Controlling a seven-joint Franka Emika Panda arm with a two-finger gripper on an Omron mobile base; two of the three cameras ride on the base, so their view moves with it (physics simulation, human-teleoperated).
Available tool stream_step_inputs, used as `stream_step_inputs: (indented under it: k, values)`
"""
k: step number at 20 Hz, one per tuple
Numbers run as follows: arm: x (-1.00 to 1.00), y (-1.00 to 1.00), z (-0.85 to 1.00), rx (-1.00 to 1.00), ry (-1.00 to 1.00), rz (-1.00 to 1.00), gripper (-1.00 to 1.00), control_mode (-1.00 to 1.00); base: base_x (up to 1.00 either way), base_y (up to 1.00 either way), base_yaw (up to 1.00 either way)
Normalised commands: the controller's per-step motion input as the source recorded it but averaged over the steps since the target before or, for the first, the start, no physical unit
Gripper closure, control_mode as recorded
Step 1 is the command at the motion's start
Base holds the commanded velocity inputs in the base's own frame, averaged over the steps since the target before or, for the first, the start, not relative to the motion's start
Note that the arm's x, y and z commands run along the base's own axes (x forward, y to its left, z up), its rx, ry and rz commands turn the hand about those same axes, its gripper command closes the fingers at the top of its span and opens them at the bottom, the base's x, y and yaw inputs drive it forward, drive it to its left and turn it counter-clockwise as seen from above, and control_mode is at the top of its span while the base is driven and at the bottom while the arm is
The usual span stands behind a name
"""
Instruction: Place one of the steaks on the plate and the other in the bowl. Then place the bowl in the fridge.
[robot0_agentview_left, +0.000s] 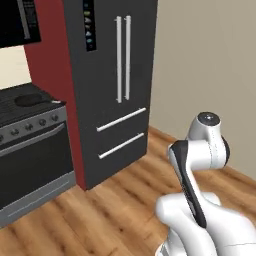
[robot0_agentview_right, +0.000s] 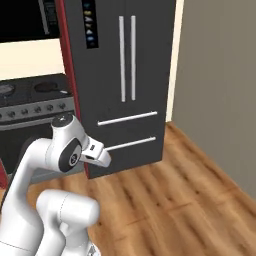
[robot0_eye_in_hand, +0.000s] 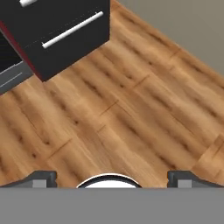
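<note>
From the left and right base views you look forward and down past the arm at the same fridge (robot0_agentview_left: 112, 90) front, oven (robot0_agentview_left: 32, 150) and wood floor (robot0_agentview_left: 120, 210) (seen from opposite sides). Your hand view points steeply down, close over that floor and the fridge's lowest drawer.

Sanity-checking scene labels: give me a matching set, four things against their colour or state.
Things:
1. fridge
2. oven
3. floor
4. gripper

Descriptions:
A. light brown wood planks
B. fingers wide apart, holding nothing
C. dark, doors shut, long silver bar handles
D. black, row of knobs along the front

Pairs: 1-C, 2-D, 3-A, 4-B
</note>
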Motion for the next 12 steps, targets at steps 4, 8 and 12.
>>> stream_step_inputs:
  k: [4, 8, 12]
  values:
    - [0.00, 0.00, 0.00, 0.00, 0.00, 0.00, -1.00, 1.00, 0.61, -0.64, 0.48]
    - [0.00, 0.00, 0.00, 0.00, 0.00, 0.00, -1.00, 1.00, 0.57, -0.63, 0.44]
    - [0.00, 0.00, 0.00, 0.00, 0.00, 0.00, -1.00, 1.00, 0.82, -0.70, 0.43]
